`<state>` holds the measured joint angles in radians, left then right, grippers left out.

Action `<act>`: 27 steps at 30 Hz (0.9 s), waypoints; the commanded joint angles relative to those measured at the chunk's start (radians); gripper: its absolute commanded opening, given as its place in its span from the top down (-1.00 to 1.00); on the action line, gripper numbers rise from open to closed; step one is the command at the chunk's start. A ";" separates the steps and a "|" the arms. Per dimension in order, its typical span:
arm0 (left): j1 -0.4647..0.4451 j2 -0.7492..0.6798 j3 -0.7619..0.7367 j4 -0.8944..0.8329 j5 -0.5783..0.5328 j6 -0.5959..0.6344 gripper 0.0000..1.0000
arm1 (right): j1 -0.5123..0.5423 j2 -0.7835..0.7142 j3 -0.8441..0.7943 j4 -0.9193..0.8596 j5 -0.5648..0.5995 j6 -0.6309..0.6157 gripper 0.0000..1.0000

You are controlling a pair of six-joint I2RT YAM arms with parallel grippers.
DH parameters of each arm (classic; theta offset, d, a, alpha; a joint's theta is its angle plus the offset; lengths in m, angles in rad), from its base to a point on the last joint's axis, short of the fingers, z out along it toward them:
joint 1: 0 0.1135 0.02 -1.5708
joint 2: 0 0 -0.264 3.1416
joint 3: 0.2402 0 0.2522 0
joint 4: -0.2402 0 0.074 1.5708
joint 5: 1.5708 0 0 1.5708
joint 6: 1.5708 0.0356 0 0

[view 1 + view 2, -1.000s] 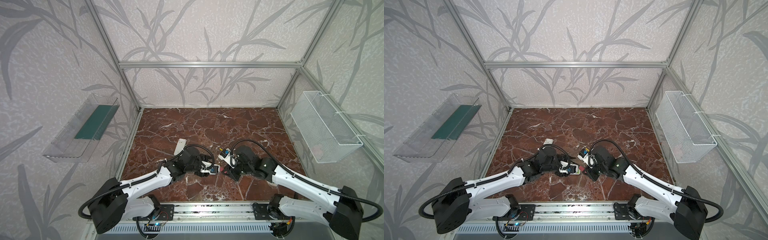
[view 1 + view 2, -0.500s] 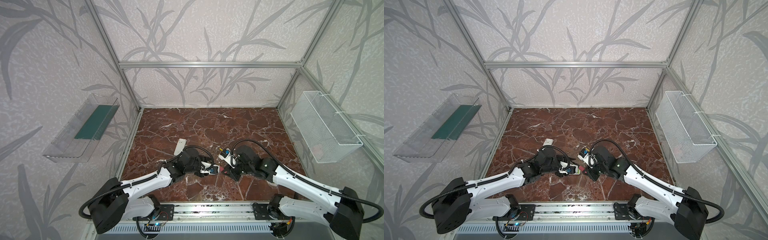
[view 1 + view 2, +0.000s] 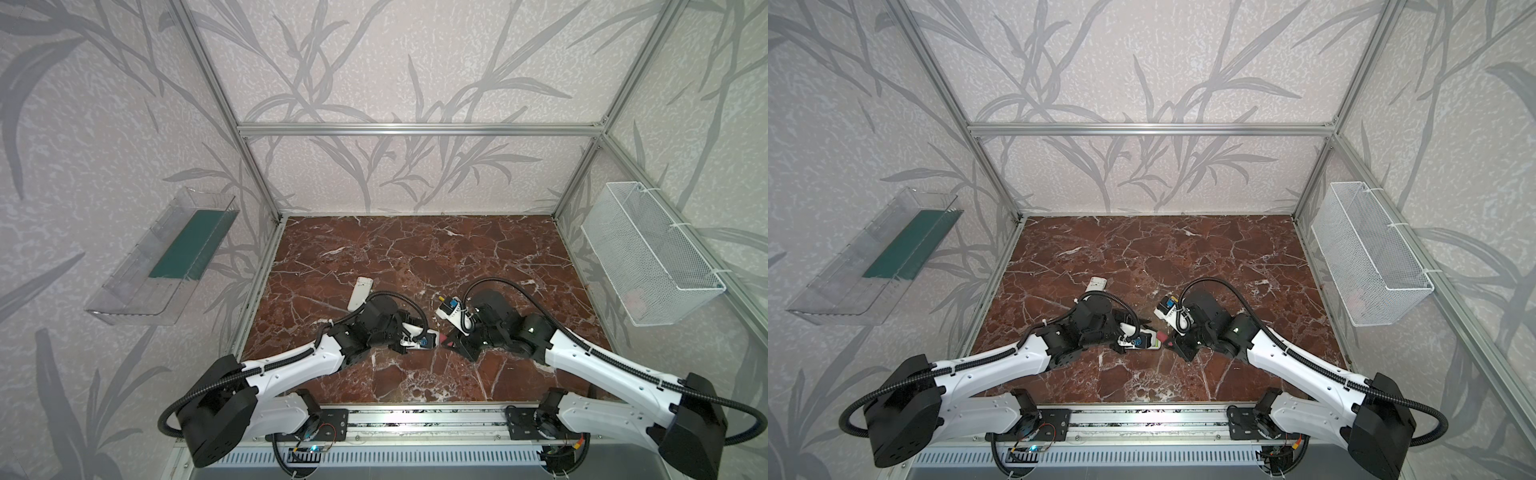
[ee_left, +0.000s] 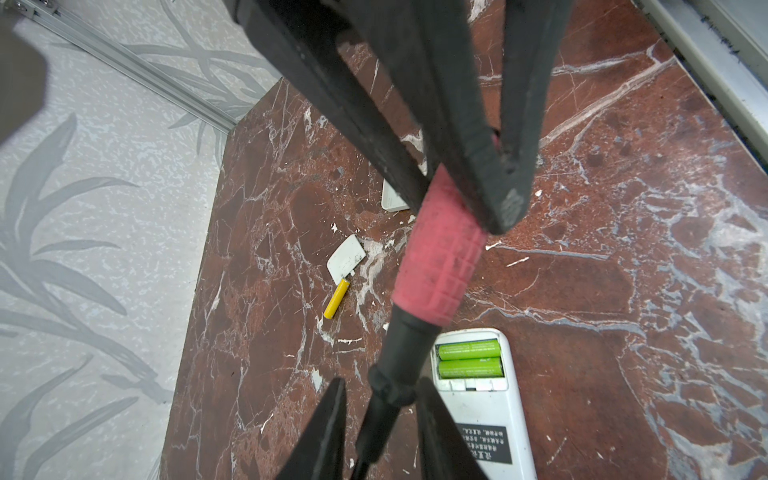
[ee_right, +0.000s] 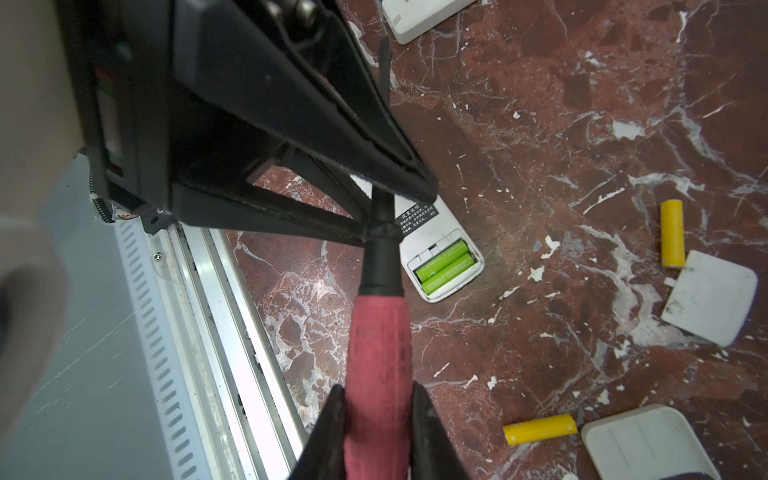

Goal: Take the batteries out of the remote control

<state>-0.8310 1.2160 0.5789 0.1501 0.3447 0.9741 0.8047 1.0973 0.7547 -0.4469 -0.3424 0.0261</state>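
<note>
Here we go: the right gripper point(image 5: 378, 390) is clamped on the pink-red handle of the screwdriver point(image 5: 380, 340), with a pad pressed to each side. The left gripper point(image 4: 382, 388) has its jaws either side of the dark shaft, just past the collar. In the left wrist view we see a gap on both sides of the shaft, so we call it open, holding nothing.

The two lime green batteries point(image 4: 469, 359) lie side by side in the uncovered bay at the end of the white remote control point(image 4: 484, 419), which lies flat on the marble tabletop point(image 4: 623, 291) right under the tool. Two yellow batteries point(image 5: 672, 232) lie loose on the marble, one just beside a white cover point(image 5: 710, 297). By our reckoning, the green pair is what's left to come out.

This looks to us like a handover, and that's where it could slip. If the right gripper lets go before the left has the shaft pinched, the screwdriver falls onto the remote control. The shaft is thin and smooth and the handle is the heavy end, so a weak pinch could let the tool swing round. Nothing pins the remote control either, so any prying could slide it away or flick a cell off across the marble. We can't see the tip.
</note>
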 commanded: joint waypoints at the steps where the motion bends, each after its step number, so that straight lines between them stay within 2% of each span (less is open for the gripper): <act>1: -0.003 0.011 0.018 -0.016 0.001 0.027 0.47 | -0.005 0.008 0.037 0.004 -0.020 -0.019 0.90; 11: -0.003 0.011 0.024 -0.028 -0.013 0.054 0.68 | -0.006 0.038 0.041 -0.001 -0.033 -0.040 0.88; 16: -0.003 0.009 0.032 -0.030 -0.022 0.047 0.87 | -0.006 0.038 0.034 -0.001 -0.021 -0.065 0.81; 27: -0.002 0.003 0.064 -0.127 -0.036 0.026 1.00 | -0.006 -0.016 -0.014 0.060 0.013 -0.125 0.38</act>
<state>-0.8314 1.2270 0.5991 0.0509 0.3130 1.0149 0.8036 1.1137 0.7551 -0.4171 -0.3389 -0.0692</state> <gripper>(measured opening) 0.092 0.303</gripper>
